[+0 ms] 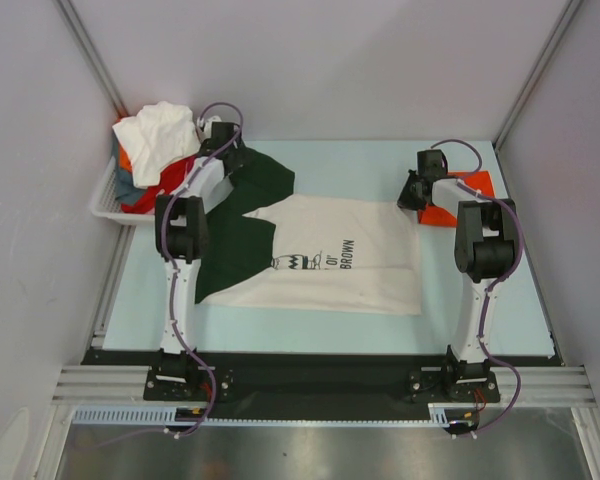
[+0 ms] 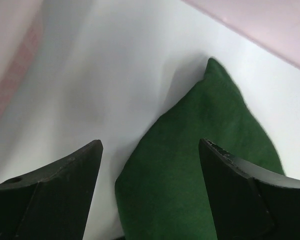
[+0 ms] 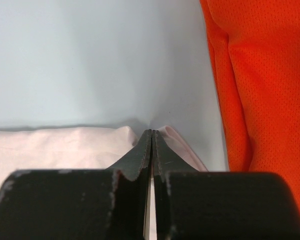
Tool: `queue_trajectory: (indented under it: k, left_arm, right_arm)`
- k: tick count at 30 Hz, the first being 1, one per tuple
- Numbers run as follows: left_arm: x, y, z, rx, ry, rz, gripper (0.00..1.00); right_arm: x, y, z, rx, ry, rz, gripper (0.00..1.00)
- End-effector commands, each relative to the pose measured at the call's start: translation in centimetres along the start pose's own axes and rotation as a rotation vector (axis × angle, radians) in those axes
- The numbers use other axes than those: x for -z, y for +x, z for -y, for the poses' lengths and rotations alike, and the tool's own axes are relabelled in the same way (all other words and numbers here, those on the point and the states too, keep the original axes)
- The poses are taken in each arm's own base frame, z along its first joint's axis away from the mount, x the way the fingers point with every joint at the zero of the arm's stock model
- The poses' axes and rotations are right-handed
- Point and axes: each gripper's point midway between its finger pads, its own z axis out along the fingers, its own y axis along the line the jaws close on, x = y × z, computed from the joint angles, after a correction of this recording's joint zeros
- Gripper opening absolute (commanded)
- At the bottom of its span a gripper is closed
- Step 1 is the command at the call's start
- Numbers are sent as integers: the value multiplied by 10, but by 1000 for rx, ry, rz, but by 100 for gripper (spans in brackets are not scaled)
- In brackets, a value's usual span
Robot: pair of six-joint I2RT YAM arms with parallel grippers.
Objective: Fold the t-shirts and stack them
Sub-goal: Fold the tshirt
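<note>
A cream t-shirt [image 1: 350,260] with dark green sleeves and a small dark chest print lies mid-table with its near side folded over. My left gripper [image 1: 230,150] is open over its far green sleeve [image 1: 265,175]. In the left wrist view the sleeve tip [image 2: 190,165] lies between the open fingers of the left gripper [image 2: 150,145]. My right gripper [image 1: 410,195] is at the shirt's far right corner. In the right wrist view the right gripper [image 3: 152,131] is shut on the cream hem [image 3: 55,145]. A folded orange-red shirt [image 1: 470,185] lies just right of it and also shows in the right wrist view [image 3: 265,75].
A white slotted basket [image 1: 105,205] stands at the far left, heaped with a white shirt [image 1: 160,135] and red cloth [image 1: 165,195]. Grey walls close in the back and both sides. A black strip runs along the near table edge.
</note>
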Motion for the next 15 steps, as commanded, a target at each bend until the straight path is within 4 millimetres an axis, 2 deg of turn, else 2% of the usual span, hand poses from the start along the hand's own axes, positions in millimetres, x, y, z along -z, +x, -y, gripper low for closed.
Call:
queue_trajectory:
  k: [1, 4, 8, 10, 11, 14, 15]
  left_arm:
    - [28, -22, 0, 10, -19, 1, 84]
    - [26, -3, -3, 27, -28, -55, 83]
    - [22, 12, 4, 55, 17, -107, 80]
    - [19, 13, 11, 83, 55, -115, 74]
    - [16, 20, 18, 97, 100, -142, 71]
    - [6, 19, 25, 153, 149, -142, 50]
    - [4, 15, 30, 166, 168, -131, 37]
  right_arm:
    - [17, -17, -11, -2, -39, 50, 3]
    - [18, -17, -12, -1, -43, 50, 3]
    - [18, -17, -13, -7, -48, 49, 3]
    - [18, -17, -13, -8, -50, 46, 3]
    - [18, -16, -14, -10, -52, 45, 3]
    - [18, -15, -14, -10, -53, 43, 3]
    - [18, -16, -13, -10, -52, 45, 3]
